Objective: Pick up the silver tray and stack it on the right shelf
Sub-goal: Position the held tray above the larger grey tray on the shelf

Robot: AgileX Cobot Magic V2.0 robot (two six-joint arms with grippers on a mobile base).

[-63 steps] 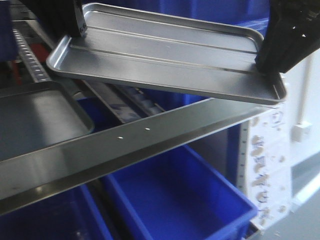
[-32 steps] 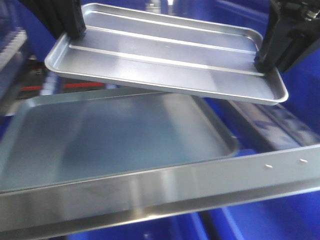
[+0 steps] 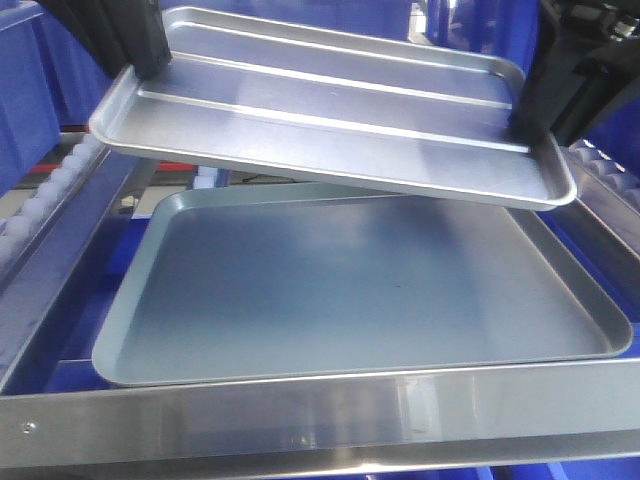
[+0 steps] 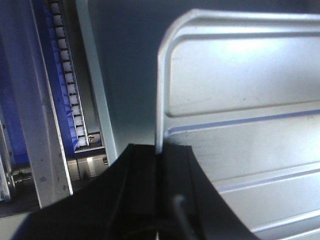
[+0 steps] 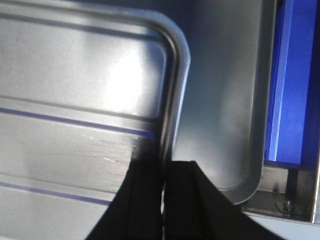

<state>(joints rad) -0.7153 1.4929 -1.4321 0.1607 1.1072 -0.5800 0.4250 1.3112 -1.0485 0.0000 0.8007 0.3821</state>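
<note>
One grey tray (image 3: pixel 350 290) lies beneath the held silver tray (image 3: pixel 330 110).

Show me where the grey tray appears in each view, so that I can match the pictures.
Front: the grey tray fills the lower middle, below the silver tray.
Left wrist: the grey tray is the dark band at the top, left of the silver tray.
Right wrist: the grey tray lies right of centre, its rounded corner low.
Shared landmark: the silver tray, above it in all three.
</note>
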